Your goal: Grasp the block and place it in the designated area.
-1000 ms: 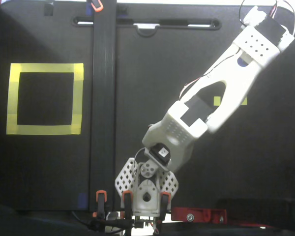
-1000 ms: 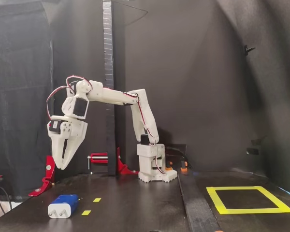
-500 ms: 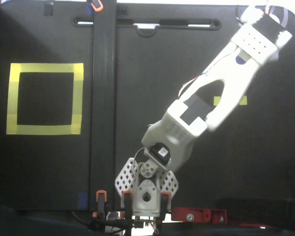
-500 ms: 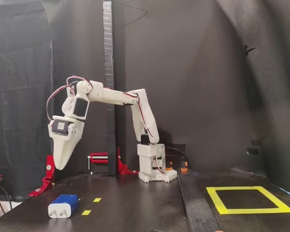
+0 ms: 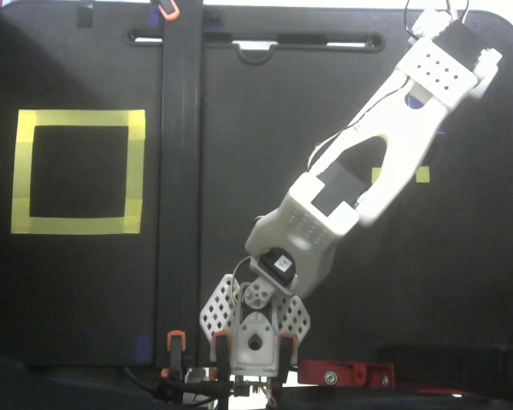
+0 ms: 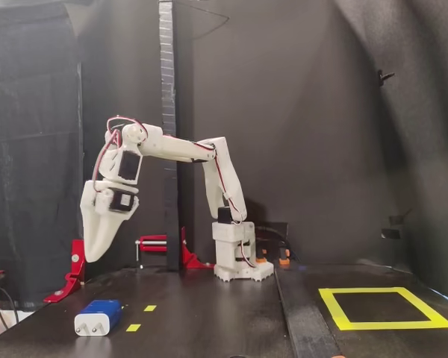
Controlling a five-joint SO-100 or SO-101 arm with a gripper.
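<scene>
Pincer [image 6: 94,256] hanging tip-down above the left part of the worktop [image 6: 209,313], empty and well apart from the block [image 6: 98,318], probably for lining up before descent; seen as one tapered shape in the side-on fixed view, so cannot tell whether wide or narrow. Block lying flat near the front left corner of the worktop, beside two small yellow tape marks [image 6: 134,327] which seem to mark its start place, with the pale pronged end toward the camera. Designated area [image 6: 384,307] empty at the far right end of the worktop; no readable brand, label or writing anywhere.
</scene>
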